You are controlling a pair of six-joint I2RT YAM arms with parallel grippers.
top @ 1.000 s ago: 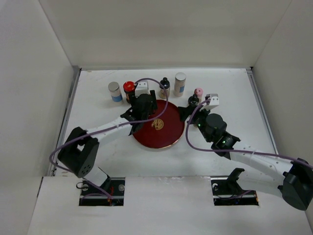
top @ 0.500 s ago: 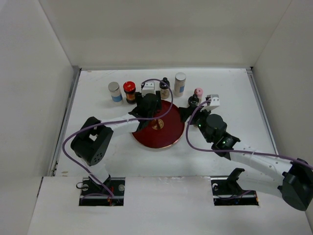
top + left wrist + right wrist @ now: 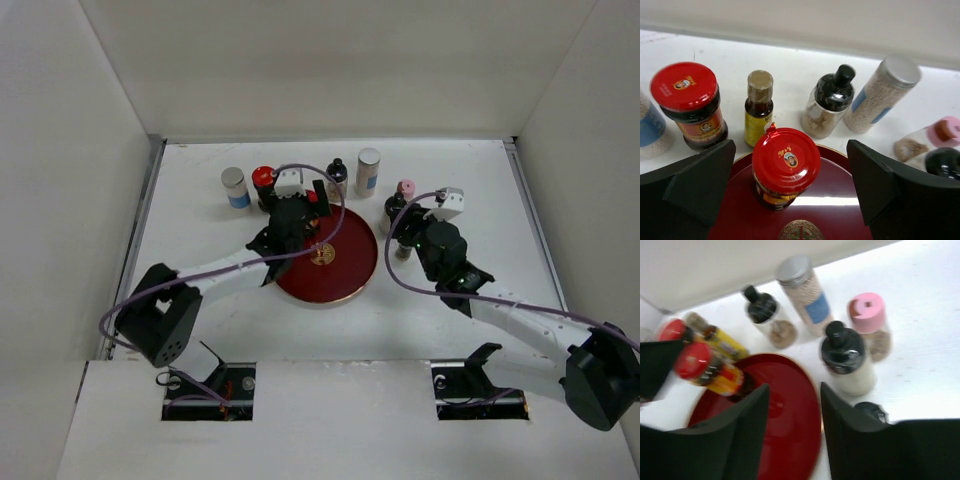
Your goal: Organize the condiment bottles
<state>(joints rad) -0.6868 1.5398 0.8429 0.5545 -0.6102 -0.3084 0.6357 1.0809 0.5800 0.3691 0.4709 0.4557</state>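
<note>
- One red-lidded jar (image 3: 786, 160) is standing upright on the round dark red tray (image 3: 345, 268), at its far edge. By my judgement it is the only bottle placed there.
- The left gripper (image 3: 790, 147) is straddling that jar with its jaws gaping wide. Neither finger is touching the glass, so the jar is resting on its own base and nothing is being gripped.
- Seven bottles are waiting on the white surface (image 3: 200, 300) in a loose row beyond the tray:
  - a blue-labelled cylinder (image 3: 235, 187) at the left end
  - a second red-lidded jar (image 3: 687, 102)
  - a slim yellow-labelled bottle (image 3: 759, 109) just behind the tray rim
  - a black-capped bottle (image 3: 831, 102)
  - a silver-lidded cylinder (image 3: 881, 92)
  - a pink-capped bottle (image 3: 868, 322)
  - another black-capped bottle (image 3: 844, 360) just off the tray's right rim
- The right gripper (image 3: 793, 390) is hovering low beside the tray with its jaws partly open and empty. The nearer black-capped bottle is sitting just past its right finger, not between the two.
- Assessment: the task is sitting at an early stage, with roughly one item in eight organised. That black-capped bottle is looking like the readiest next candidate for the right arm. The tight spacing with the pink-capped bottle behind it is posing a knock-over risk.
</note>
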